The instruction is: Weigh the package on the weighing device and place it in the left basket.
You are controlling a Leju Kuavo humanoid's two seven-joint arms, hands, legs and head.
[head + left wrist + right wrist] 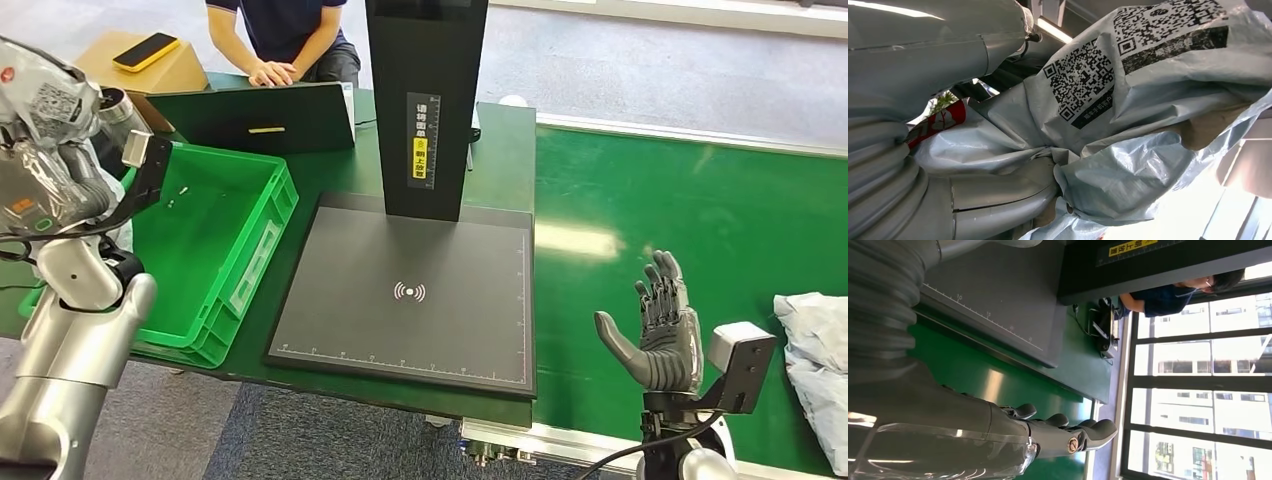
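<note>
Up left, crinkled grey plastic package (1128,130) bunched in left hand (998,195)

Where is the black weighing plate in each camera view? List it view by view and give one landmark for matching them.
Head view: the weighing plate lies centre, between the green basket and the conveyor belt.
Left wrist view: not in it.
Right wrist view: the plate's ruler-marked edge crosses the upper middle.
Shared landmark: the black column with its yellow label.
</note>
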